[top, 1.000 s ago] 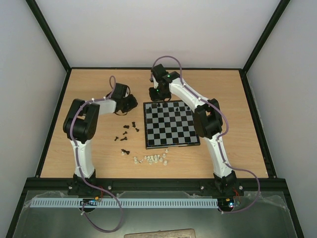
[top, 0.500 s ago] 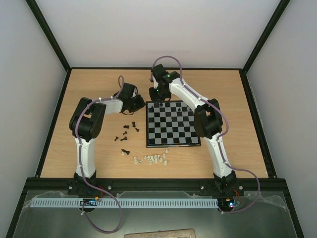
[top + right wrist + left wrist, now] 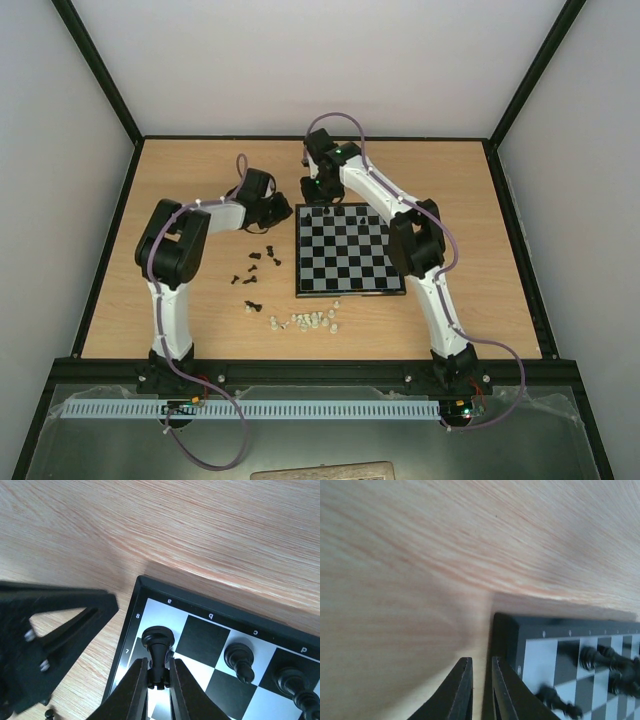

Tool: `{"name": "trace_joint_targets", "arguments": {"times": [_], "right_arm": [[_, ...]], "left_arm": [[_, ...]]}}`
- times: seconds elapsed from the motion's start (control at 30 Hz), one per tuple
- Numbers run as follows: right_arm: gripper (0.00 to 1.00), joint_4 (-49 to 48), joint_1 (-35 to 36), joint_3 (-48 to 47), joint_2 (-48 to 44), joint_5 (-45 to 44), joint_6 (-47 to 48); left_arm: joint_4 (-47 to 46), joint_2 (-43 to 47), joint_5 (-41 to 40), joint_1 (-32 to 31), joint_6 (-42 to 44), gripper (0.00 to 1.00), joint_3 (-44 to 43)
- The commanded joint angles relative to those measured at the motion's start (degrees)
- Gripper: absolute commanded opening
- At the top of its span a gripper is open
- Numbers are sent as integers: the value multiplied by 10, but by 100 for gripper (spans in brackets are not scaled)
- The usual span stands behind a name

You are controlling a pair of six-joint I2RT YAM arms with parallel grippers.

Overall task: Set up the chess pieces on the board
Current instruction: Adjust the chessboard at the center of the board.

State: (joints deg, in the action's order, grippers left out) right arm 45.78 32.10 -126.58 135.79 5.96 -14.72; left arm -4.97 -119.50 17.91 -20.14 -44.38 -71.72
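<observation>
One black chessman point(image 3: 158, 650) was clamped in the right tool point(image 3: 158, 667) at the board's point(image 3: 131, 630) 11 o'clock corner, with two more chess pieces point(image 3: 239, 661) along that far row. About eight loose black chessmen point(image 3: 255, 268) lay on the bench point(image 3: 180, 200) at the board's 9 o'clock and whitish chessmen point(image 3: 305, 321) at 7. The left tool point(image 3: 481, 667), pinched shut and empty, hung beside the board.

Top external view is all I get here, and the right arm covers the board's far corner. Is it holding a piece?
Observer: Yes. In the right wrist view the right gripper has its fingers shut on a black chess piece, upright at the board's corner squares.
Operator: And the left one?
Observer: The left gripper has its fingers almost together, nothing between them, beside the board's rim.
</observation>
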Motion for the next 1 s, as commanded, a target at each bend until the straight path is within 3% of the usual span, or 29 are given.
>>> {"name": "trace_joint_targets", "arguments": {"times": [0.0,0.4,0.97], "right_arm": [[12,60,0,-43,36,2,12],[14,80,8,-88,80,-7,12],[14,67,16,-97,95,-5,1]], "left_arm": [[12,73,-13,-2,10,15,41],[32,227,-33,1,34,17,163],[21,243,-13,13,38,17,182]]}}
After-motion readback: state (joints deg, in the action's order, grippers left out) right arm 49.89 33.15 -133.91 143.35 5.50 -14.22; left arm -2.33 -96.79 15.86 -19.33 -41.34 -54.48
